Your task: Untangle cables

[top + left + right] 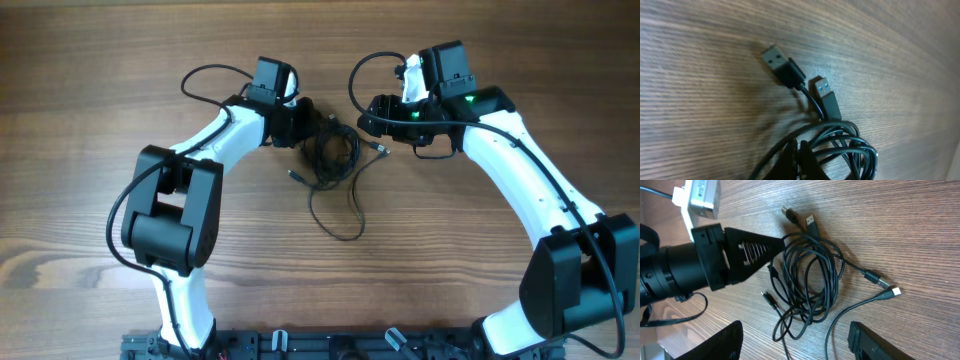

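Your left tool (776, 242) was pressed together, pinching a loop at the edge of the coiled cables (810, 275) in the middle of the table (90, 60). Your right tool (370, 112) was spread just beside them. The pulling apart was only beginning, I think. Next, your right tool needed to grip a free plug end (887, 285).

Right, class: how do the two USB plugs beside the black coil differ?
The blue plug has a blue tongue inside its shell; the plain plug shows none. In the left wrist view the plain plug points up-left; the blue plug points nearly straight up. The plain plug lies farther out, the blue plug nearer the cable coil. Both have silver shells and black housings.
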### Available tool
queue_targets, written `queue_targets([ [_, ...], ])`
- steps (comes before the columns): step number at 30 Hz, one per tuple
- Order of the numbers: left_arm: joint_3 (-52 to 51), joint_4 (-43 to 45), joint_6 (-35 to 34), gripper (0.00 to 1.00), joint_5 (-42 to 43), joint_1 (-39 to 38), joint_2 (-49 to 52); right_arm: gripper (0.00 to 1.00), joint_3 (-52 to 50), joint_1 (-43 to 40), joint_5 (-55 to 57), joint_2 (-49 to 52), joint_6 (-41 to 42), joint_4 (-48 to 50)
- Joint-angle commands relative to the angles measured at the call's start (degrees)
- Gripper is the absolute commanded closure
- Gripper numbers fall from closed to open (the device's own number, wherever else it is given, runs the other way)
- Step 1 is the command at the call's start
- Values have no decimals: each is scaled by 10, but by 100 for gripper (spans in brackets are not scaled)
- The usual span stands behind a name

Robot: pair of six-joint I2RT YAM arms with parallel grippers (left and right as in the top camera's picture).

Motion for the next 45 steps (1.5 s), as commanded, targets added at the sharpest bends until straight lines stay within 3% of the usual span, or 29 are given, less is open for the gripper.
queue_targets([
  [1,4,-5,-5,83,24,33,-27,30,7,2,-7,10,-19,-7],
  [3,4,-8,-6,55,43,45,-52,30,7,2,-7,10,-28,-6],
  [5,4,-12,-8,42,45,48,-84,30,7,2,-7,10,-28,-6],
  [9,3,-13,-32,39,37,30,-97,30,7,2,-7,10,-27,-6],
  [13,3,-13,-82,39,-23,-7,-81,30,7,2,-7,12,-26,-6],
  [16,3,-6,-107,27,-48,-41,-63,30,7,2,-7,14,-26,-9],
  [25,3,16,-140,28,-109,-66,19,30,7,2,-7,14,-27,-16],
  [27,3,29,-140,32,-110,-66,36,30,7,2,-7,14,-27,-16],
  [29,3,37,-140,45,-111,-66,42,30,7,2,-7,14,-28,-16],
  [32,3,54,-140,78,-113,-60,41,30,7,2,-7,14,-28,-19],
  [35,3,45,-137,96,-134,-36,41,30,7,2,-7,14,-28,-23],
  [40,4,7,-71,96,-149,13,35,30,7,2,-7,14,-28,-24],
  [45,3,-68,-65,96,-196,82,1,29,7,2,-7,14,-28,-23],
])
